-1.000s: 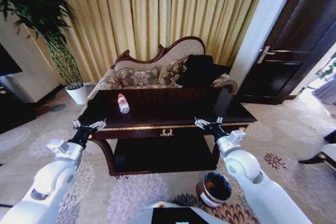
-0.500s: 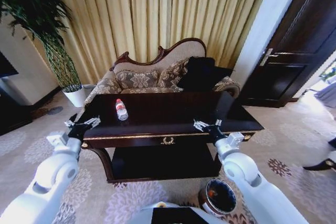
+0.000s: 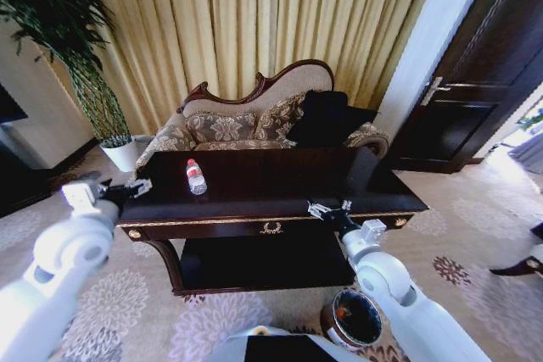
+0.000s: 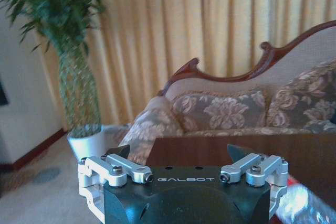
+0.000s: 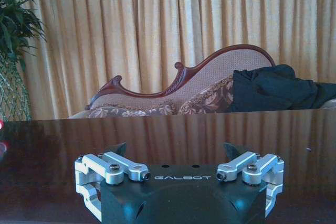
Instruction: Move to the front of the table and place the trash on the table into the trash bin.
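Left wrist view: bottle cut off behind spread left hand; right hand spread above table

My left black two-fingered gripper raised out to my left side on white forearm, wrist level, fingers spread wide. My right black two-fingered gripper reaching forward and low on white arm, elbow bent, fingers also apart. Both palms seem to face forward, though the head view is too small to be sure.
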